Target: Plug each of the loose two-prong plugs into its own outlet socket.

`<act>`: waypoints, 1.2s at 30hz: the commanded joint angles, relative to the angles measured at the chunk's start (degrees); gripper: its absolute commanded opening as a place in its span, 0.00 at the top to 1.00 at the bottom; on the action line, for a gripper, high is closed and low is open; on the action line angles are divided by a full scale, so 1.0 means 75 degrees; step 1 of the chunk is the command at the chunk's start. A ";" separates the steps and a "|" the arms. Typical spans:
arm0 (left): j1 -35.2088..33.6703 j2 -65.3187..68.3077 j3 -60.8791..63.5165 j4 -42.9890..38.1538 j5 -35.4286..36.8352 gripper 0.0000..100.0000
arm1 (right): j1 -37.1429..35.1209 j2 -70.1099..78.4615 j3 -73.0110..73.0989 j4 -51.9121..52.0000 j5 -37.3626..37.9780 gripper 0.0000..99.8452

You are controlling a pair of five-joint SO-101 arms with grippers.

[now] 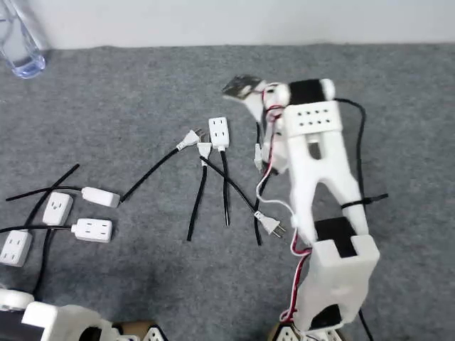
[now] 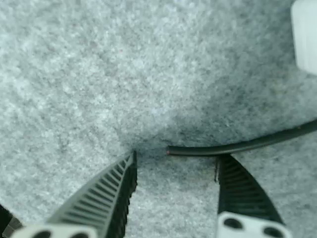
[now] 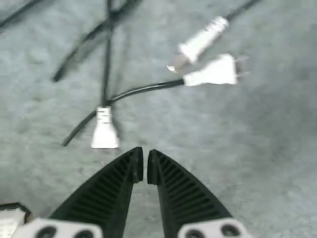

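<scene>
White 2-prong plugs (image 1: 270, 224) lie loose on the grey carpet (image 1: 142, 92) beside white outlet sockets (image 1: 219, 133). We see our right gripper (image 3: 145, 153) with jaws nearly together, holding nothing; our left gripper (image 2: 176, 158) stands wide open over a black cord (image 2: 247, 145).

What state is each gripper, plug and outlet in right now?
Left gripper, open, empty, over the end of a black cable.
Right gripper, shut, empty.
Lower plug, unplugged, lying loose.
Upper plug, unplugged, lying loose.
Upper outlet, nothing plugged in.
</scene>
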 commanded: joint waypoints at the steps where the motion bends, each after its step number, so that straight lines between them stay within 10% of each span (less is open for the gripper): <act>1: 0.0258 0.0059 0.0064 -0.0246 0.0047 0.75 | -0.0158 -0.0440 0.0316 0.0193 0.0012 0.92; 7: 0.0258 0.0059 0.0064 -0.0246 0.0047 0.75 | 0.0006 0.0123 0.0563 -0.0311 0.0469 0.65; 36: 0.0258 0.0059 0.0064 -0.0246 0.0047 0.75 | 0.0381 0.3675 -0.0996 -0.2432 0.0094 0.73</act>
